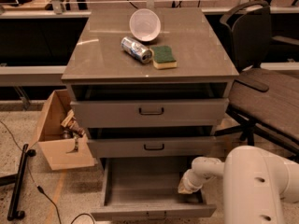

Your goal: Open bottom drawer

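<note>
The grey cabinet (149, 45) has three drawers. The bottom drawer (149, 183) stands pulled far out, with its bare inside showing. Its thin front (117, 213) lies along the lower edge of the view, and its handle is hardly visible. My white arm (259, 185) comes in from the lower right. My gripper (187, 186) reaches down over the right side of the open bottom drawer, by its right wall. The middle drawer (152, 147) and the top drawer (149, 111) each stick out a little.
On the cabinet top lie a white bowl (145, 24), a tipped can (136, 49) and a green sponge (164, 57). An open cardboard box (60, 129) stands on the floor to the left, beside a black stand (18, 181) and cable. A dark chair (261, 87) is to the right.
</note>
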